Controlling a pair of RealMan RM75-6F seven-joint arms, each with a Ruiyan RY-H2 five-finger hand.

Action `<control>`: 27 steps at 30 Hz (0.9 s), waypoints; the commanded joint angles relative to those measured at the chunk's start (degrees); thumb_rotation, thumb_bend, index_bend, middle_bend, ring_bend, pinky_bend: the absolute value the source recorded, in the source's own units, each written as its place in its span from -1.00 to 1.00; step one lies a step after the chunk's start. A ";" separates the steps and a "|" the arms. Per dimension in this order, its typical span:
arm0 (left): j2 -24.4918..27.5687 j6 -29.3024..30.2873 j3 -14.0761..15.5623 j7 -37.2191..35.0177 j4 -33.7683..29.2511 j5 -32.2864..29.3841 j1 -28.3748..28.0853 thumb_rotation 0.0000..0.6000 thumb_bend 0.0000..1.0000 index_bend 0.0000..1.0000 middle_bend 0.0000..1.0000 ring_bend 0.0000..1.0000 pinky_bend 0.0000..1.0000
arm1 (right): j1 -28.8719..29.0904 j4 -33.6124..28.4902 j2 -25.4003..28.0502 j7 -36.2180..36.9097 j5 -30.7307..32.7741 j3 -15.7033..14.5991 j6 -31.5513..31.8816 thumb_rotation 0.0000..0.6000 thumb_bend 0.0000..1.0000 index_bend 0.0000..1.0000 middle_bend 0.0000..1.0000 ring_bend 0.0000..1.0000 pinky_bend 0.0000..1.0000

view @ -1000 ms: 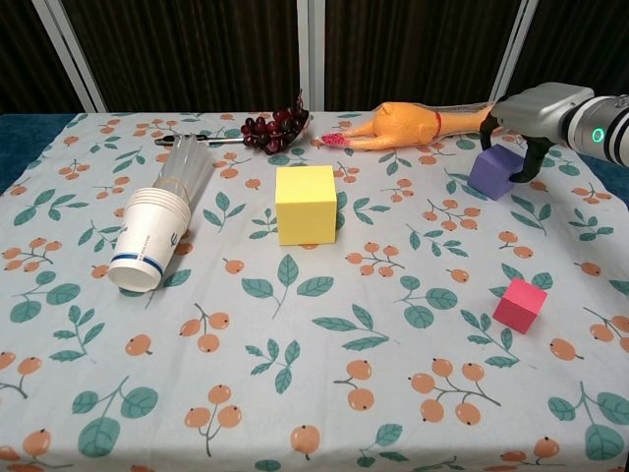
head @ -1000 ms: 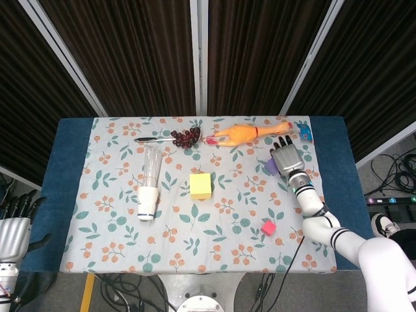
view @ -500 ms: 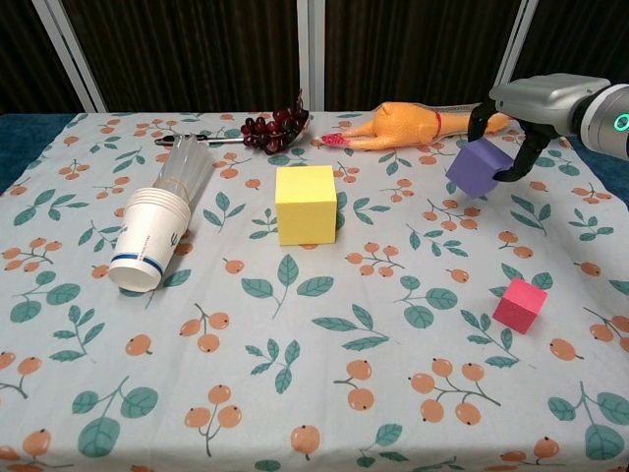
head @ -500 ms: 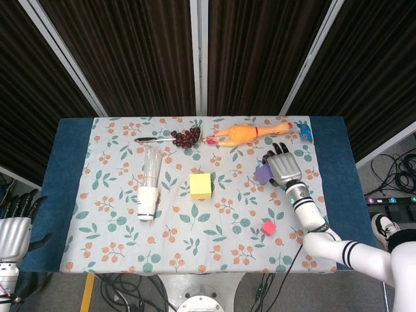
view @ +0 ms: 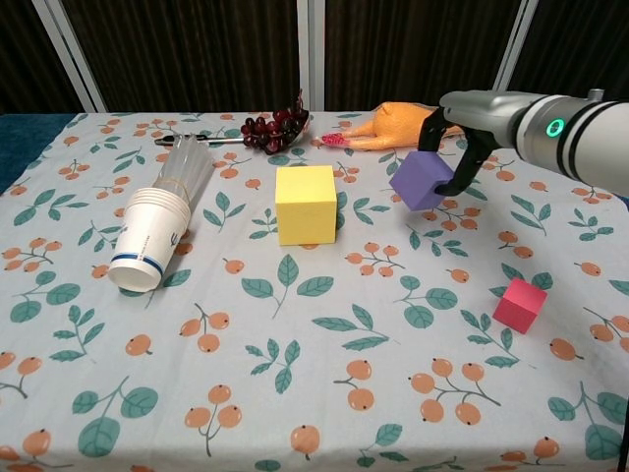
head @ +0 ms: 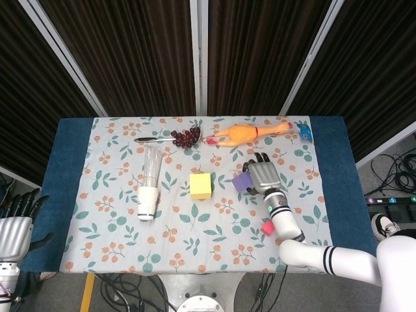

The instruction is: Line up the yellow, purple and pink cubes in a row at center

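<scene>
since a second ago the purple cube (head: 242, 182) has been carried by the right hand (head: 261, 177) from near the table's right edge, below the rubber chicken (head: 244, 134), toward the middle. seen from the head view, the cube is gripped at the hand's left side, well right of the yellow cube (head: 200, 186), which sits near the centre of the floral tablecloth (head: 110, 247). the pink cube (head: 267, 227) lies nearer the front edge, just beside the right forearm. the left hand (head: 14, 227) is held off the table's left edge, fingers apart and grasping nothing. a stack of paper cups (head: 149, 191) lies on its side toward the left edge, and grapes (head: 187, 137) are seen near the back edge.

from the chest view, the purple cube (view: 422, 181) is held tilted and lifted off the cloth between the fingers (view: 464, 169) of the right hand (view: 458, 124), beside the yellow cube (view: 307, 204). the pink cube (view: 520, 304) rests toward the front right corner.
</scene>
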 commanded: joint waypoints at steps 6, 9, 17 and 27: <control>-0.19 -0.30 0.13 -0.40 0.43 -0.20 0.05 1.00 -0.60 -0.54 -0.67 -0.79 -0.80 | 3.47 2.55 -4.59 -3.71 4.88 1.21 1.91 1.00 -0.61 0.25 -0.47 -0.92 -1.00; -0.36 -0.34 0.09 -0.62 0.64 -0.06 -0.08 1.00 -0.60 -0.54 -0.67 -0.79 -0.80 | 4.30 3.53 -6.04 -4.69 6.49 1.51 2.60 1.00 -0.61 0.25 -0.47 -0.92 -1.00; -0.74 -0.75 0.02 -1.42 1.62 -0.01 -0.40 1.00 -0.60 -0.54 -0.67 -0.79 -0.80 | 5.66 6.11 -9.38 -5.64 8.29 2.58 3.77 1.00 -0.62 0.25 -0.47 -0.92 -1.00; -1.06 -0.76 0.18 -2.66 2.74 -0.17 -0.19 1.00 -0.60 -0.54 -0.67 -0.79 -0.80 | 6.91 8.93 -12.58 -6.81 8.94 3.44 4.33 1.00 -0.63 0.20 -0.47 -0.92 -1.00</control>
